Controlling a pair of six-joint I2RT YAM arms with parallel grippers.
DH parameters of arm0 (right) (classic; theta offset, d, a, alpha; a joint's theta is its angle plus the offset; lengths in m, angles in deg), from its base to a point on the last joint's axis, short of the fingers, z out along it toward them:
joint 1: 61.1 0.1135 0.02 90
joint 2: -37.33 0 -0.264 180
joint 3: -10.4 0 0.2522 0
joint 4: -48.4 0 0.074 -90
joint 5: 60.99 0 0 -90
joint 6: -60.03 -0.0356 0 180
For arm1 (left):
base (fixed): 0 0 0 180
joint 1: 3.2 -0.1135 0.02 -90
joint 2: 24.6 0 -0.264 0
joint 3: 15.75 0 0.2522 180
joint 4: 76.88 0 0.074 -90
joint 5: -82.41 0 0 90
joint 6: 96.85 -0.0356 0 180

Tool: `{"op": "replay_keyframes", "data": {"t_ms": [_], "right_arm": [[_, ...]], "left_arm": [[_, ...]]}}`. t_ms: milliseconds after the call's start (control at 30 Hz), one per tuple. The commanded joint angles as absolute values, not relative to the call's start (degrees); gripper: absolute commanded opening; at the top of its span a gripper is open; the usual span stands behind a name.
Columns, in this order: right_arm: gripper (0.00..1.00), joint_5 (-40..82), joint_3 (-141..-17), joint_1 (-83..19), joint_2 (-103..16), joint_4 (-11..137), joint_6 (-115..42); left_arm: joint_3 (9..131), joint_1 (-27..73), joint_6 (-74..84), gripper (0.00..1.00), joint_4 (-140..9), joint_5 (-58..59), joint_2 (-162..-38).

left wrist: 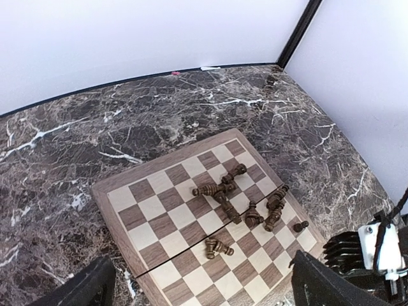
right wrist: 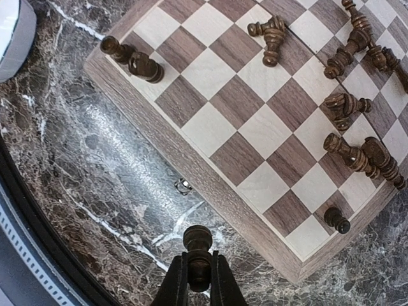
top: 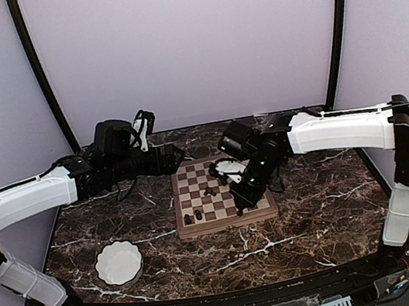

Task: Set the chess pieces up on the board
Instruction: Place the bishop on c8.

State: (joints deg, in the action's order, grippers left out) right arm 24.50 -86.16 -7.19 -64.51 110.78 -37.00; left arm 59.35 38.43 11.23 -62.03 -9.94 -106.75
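Observation:
The board (top: 266, 207) lies mid-table. Several dark chess pieces (left wrist: 220, 191) lie toppled on its squares. Two pieces (right wrist: 132, 57) stand at one near corner and one (right wrist: 336, 220) stands at the other; the two also show in the top view (top: 192, 217). My right gripper (right wrist: 199, 266) is shut on a chess piece (right wrist: 198, 241), held upright over the marble just off the board's near rim (right wrist: 220, 194); in the top view it (top: 239, 210) is at the board's near right. My left gripper (left wrist: 204, 299) is open and empty, hovering at the board's far left corner (top: 176, 158).
A white scalloped bowl (top: 118, 262) sits on the marble at the near left, its edge also in the right wrist view (right wrist: 9, 32). A small metal latch (right wrist: 183, 186) sticks out of the board's near side. Black frame posts and pale walls enclose the table.

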Motion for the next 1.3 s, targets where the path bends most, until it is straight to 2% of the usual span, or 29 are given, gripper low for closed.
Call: {"op": "replay_keyframes", "data": {"t_ms": [0, 300, 1267], "right_arm": [[0.02, 32.1, -88.1, -6.5, -66.0, 112.0, -36.5], [0.02, 35.7, -88.4, -6.5, -67.9, 112.3, -37.5], [0.06, 36.5, -90.1, -7.4, -73.3, 108.7, -37.3]], "left_arm": [[60.3, 38.4, 17.0, 0.99, -59.2, -15.6, -106.7], [60.0, 38.0, 19.9, 0.99, -58.7, -12.6, -107.7], [61.2, 38.1, 17.0, 0.86, -61.3, -3.4, -109.8]]}}
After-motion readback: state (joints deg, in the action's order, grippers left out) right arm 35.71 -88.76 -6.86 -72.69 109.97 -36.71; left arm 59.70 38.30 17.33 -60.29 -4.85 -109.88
